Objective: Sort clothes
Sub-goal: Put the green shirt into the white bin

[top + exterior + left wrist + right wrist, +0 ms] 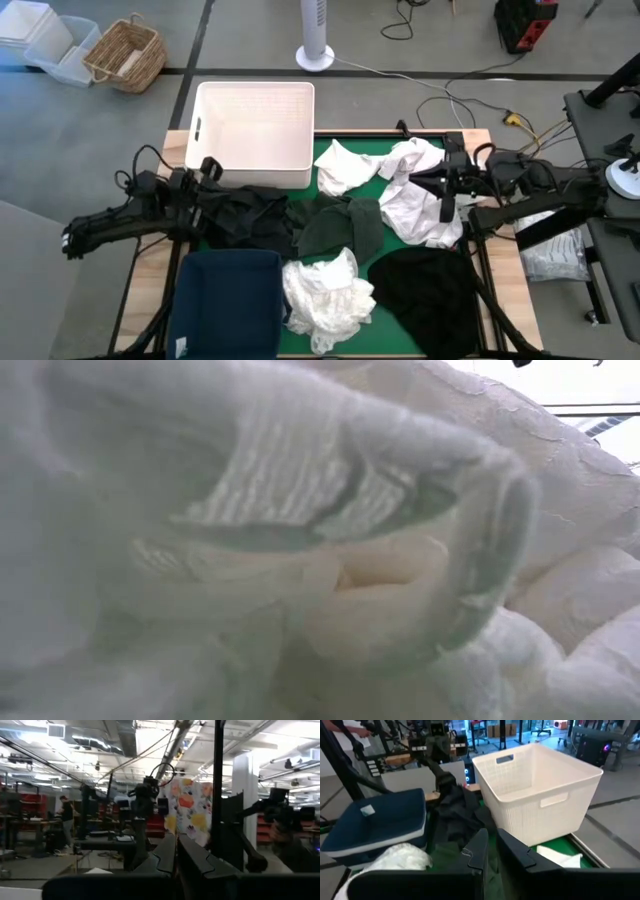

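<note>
The clothes [330, 245] looked soft, light and limp, best pinched at a raised fold, while the left gripper [176, 851] and the right gripper [491, 851] were both closed and held nothing.

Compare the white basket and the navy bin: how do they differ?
The basket is white, rigid lattice plastic with handle cutouts; the bin is navy and soft-sided fabric. The basket sits at the table's far edge, the bin at its near edge, both on the left arm's side. The basket looks larger. Both are open-topped, and the basket holds no clothes.
</note>
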Robot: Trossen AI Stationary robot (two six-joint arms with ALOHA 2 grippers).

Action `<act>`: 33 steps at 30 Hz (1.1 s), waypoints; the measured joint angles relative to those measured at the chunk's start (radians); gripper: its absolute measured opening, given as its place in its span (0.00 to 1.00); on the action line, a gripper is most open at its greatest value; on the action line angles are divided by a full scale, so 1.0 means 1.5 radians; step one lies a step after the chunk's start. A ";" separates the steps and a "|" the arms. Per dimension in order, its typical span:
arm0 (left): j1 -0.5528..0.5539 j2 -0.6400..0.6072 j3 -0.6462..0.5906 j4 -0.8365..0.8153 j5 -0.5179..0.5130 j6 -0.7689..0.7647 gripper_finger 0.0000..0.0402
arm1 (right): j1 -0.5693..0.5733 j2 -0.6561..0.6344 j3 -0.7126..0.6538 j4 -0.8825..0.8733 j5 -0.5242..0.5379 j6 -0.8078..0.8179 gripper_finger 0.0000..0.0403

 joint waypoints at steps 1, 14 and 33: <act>-0.003 0.004 0.004 0.002 -0.010 0.009 0.00 | 0.000 0.002 0.007 0.001 0.000 -0.004 0.07; -0.007 0.072 0.060 -0.036 -0.038 0.071 0.00 | 0.000 0.125 0.107 -0.032 0.003 -0.035 0.07; -0.047 0.067 0.062 -0.059 -0.074 0.095 0.00 | 0.000 0.416 0.303 -0.302 0.110 -0.091 0.07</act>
